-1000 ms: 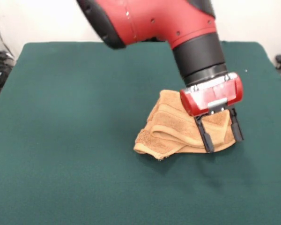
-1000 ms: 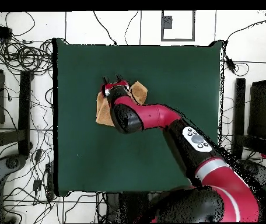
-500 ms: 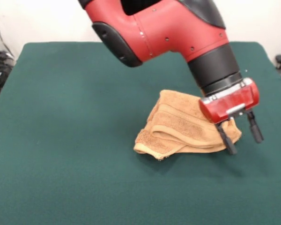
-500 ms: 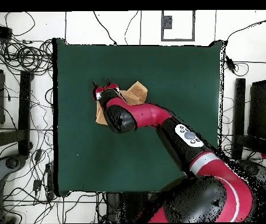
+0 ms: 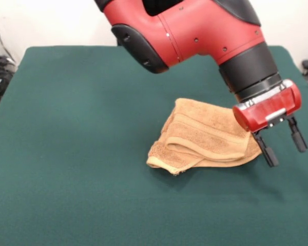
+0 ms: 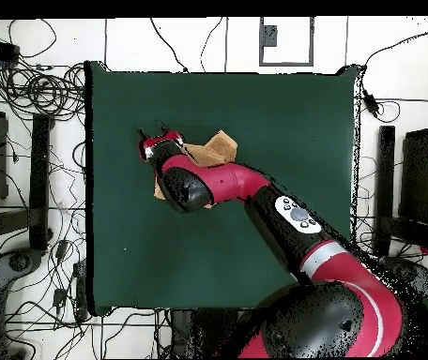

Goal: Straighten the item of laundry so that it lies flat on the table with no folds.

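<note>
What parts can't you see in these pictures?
- Overhead view: much of the crumpled orange-tan terry-cloth towel is hidden under the red and black arm.
- Front view: the towel's folded-under layers and underside are hidden by its own folds.
- Overhead view: the open black-fingered gripper's fingers are too small for detail.

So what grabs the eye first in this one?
The big red arm reaching down from the top of the front view, its open gripper empty just off the towel's right edge. Then the orange-tan towel, bunched in folds mid-table on the dark green table.
</note>
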Tool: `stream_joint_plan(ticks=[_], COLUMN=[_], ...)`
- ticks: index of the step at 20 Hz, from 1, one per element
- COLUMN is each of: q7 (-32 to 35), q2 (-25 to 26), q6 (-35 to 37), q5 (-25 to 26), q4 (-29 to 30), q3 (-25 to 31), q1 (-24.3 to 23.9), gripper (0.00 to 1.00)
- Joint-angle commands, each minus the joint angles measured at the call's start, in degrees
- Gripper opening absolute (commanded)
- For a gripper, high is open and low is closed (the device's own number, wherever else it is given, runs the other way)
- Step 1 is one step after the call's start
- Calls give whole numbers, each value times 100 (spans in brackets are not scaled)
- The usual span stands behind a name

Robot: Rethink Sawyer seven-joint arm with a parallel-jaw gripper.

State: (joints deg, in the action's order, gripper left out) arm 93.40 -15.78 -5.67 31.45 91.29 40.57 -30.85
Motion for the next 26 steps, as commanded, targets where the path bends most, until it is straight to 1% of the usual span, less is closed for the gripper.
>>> stream_joint_plan(ticks=[1, 26], q7=[108, 73], q2=[45, 126], q6=[657, 678], q5=[250, 286], q4=[-206, -228], q3=[325, 400], q1=[198, 153], gripper=[100, 100])
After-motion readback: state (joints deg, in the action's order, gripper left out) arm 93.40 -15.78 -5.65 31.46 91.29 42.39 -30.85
